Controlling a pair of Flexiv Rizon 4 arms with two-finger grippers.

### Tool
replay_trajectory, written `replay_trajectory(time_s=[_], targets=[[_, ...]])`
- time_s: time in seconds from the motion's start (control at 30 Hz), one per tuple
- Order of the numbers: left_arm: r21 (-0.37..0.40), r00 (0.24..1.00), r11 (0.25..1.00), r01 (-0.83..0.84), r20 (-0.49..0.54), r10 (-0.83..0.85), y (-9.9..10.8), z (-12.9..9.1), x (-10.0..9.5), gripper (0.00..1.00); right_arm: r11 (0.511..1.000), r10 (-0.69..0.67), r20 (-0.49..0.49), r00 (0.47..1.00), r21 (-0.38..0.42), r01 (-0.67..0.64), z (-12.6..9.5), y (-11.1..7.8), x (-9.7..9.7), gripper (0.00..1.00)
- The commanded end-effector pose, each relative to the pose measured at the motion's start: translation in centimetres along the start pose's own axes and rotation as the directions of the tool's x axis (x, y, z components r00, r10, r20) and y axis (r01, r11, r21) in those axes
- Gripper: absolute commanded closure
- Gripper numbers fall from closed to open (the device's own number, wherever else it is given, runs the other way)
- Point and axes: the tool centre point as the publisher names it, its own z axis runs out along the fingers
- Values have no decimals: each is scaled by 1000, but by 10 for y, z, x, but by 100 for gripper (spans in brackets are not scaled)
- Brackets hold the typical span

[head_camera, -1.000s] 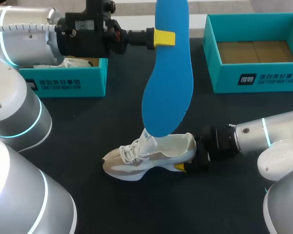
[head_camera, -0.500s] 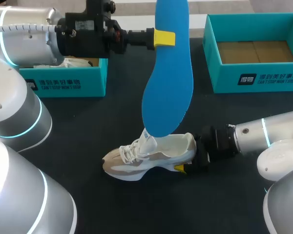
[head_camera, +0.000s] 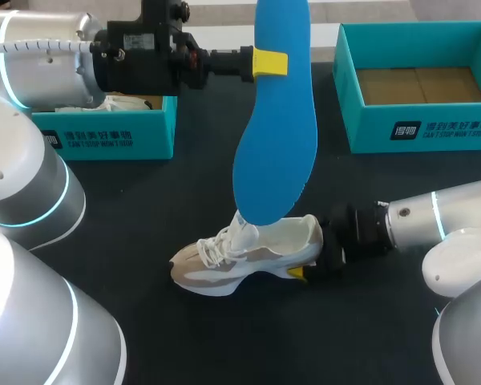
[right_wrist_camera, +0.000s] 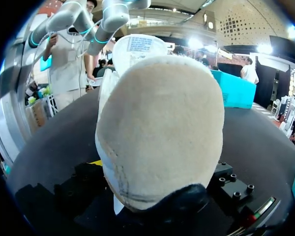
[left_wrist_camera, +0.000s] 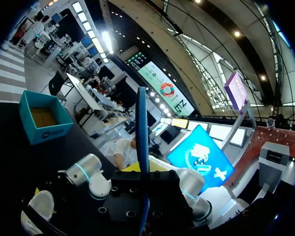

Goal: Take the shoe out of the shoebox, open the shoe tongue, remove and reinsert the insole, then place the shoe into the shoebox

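Two hands engaged, one item each.
Above the sneaker (head_camera: 240, 261), the left hand (head_camera: 270, 62) clamps the blue insole (head_camera: 276, 144) upright; the right hand (head_camera: 301, 273) grips the heel on the desk (head_camera: 144, 208).

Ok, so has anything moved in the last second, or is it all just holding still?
Only slightly. The right gripper, at the heel of the shoe, has shifted a little toward the table's far side, and the shoe has gone with it. The left gripper still holds the blue insole on end above the shoe, in the same place.
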Motion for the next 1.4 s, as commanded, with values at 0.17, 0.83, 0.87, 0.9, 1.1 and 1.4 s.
replay_trajectory(time_s=[0.17, 0.83, 0.87, 0.9, 1.1, 1.4], targets=[[-1, 1000, 1000, 0, 0, 0, 0, 1, -1, 100, 998, 6, -28, 1000, 63, -5, -9, 10, 0, 0], [-1, 1000, 1000, 0, 0, 0, 0, 1, -1, 100, 946, 3, -49, 999, 323, 13, -55, 46, 6, 0], [-1, 1000, 1000, 0, 0, 0, 0, 1, -1, 100, 938, 4, -56, 998, 347, 15, -56, 48, 6, 0], [-1, 1000, 1000, 0, 0, 0, 0, 1, -1, 100, 924, 4, -65, 998, 381, 21, -57, 50, 5, 0], [-1, 1000, 1000, 0, 0, 0, 0, 1, -1, 100, 828, 34, 12, 999, 560, -35, -60, 60, 4, 0], [-1, 1000, 1000, 0, 0, 0, 0, 1, -1, 100, 828, 34, 12, 999, 560, -35, -60, 60, 4, 0]])
